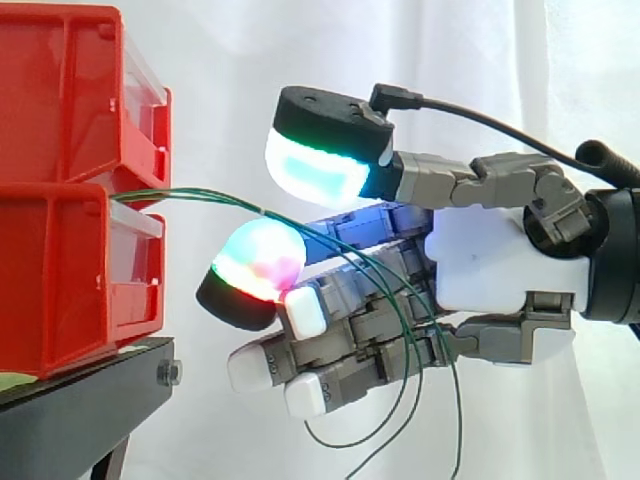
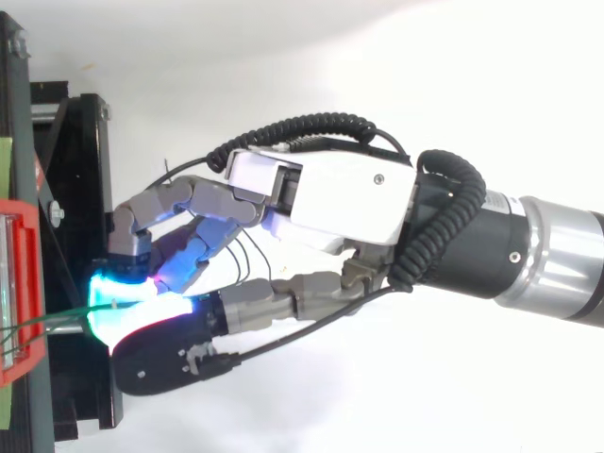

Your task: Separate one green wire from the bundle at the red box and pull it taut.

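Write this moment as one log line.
hand: fingers curled round thin green wires | wires: from red plastic bins, ends hanging loose

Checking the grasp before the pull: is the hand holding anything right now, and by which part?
It cannot be told. The green wires run from the red bins into the hand and trail down over it, but whether they are gripped is unclear.

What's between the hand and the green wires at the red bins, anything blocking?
Nothing visible. The green wires leave the gap between the red bins and reach the hand directly, across bare air; some trail down past the hand.
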